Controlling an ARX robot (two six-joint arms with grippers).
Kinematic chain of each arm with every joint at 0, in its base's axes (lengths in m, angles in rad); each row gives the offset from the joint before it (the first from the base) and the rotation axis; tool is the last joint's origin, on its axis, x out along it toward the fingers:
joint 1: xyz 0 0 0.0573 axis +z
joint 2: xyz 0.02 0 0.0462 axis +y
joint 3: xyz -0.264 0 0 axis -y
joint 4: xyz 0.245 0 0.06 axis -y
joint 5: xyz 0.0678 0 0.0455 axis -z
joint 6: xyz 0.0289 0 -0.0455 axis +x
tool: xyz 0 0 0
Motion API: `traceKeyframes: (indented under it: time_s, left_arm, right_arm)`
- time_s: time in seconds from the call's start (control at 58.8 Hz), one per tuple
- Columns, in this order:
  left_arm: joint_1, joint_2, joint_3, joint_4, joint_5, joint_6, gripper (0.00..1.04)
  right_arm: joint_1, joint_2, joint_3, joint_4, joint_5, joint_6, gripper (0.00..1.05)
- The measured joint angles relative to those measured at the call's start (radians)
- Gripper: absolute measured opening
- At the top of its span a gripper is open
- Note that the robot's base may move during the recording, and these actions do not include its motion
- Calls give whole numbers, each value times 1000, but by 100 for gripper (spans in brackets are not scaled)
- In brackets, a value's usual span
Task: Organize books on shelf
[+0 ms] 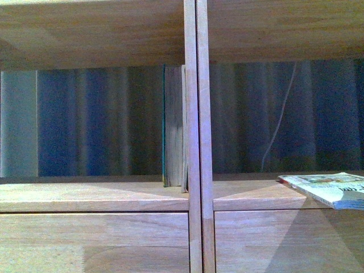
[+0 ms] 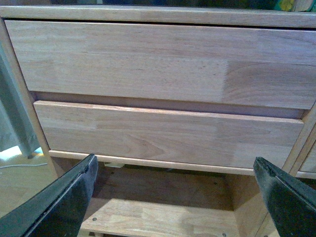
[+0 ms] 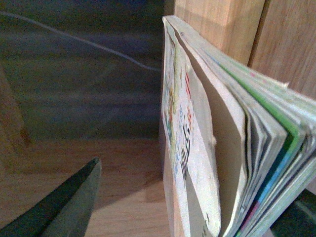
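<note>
The light-wood shelf fills the front view, with a double central upright. Tall teal-edged, tan-paged books stand upright against the left side of that upright. A thin pale paperback lies flat on the right cubby's board and overhangs its front edge. In the right wrist view this paperback sits in the gap of my open right gripper; one finger stands apart from its cover. My left gripper is open and empty in front of the lower drawer fronts. No gripper shows in the front view.
A thin white cable hangs behind the right cubby and also shows in the right wrist view. Below the drawers is an open recess with a wooden base board. A drawer front lies under the left cubby.
</note>
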Motion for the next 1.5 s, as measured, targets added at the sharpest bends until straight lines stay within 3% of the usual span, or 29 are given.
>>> traceKeyframes:
  time_s: [0.187,0.476,0.748,0.782,0.816,0.884,0.952,1.037,1.156,1.259,1.429,1.497]
  left_arm:
    - [0,0,0,0,0,0,97]
    - [0,0,0,0,0,0,97]
    - [0,0,0,0,0,0,97]
    - [26,21,9,-22,105,19,97]
    - [103,86,34,-51,315,56,97]
    - [223,222,67,-22,593,94,97]
    - [313,334,99,50,789,99,97]
    - [383,465,153,183,921,94,97]
    - [448,660,241,372,938,60,97]
    - [455,829,327,548,900,-8,97]
    - [378,1085,526,744,786,-102,97]
    - [338,1157,603,753,773,-122,97]
  right_arm:
    - [-2,0,-40,40,-31,1,50]
    - [40,1,-67,79,-62,1,8]
    - [8,-26,-100,133,-151,13,7]
    - [-2,-38,-105,140,-173,13,7]
    - [-17,-56,-113,156,-201,13,7]
    - [-41,-92,-121,183,-256,13,7]
    - [-74,-124,-127,211,-313,13,7]
    - [-129,-166,-128,246,-369,13,7]
    - [-209,-222,-128,302,-455,18,7]
    - [-269,-255,-128,378,-524,31,7]
    - [-283,-291,-128,559,-615,37,7]
    - [-264,-309,-129,605,-638,24,7]
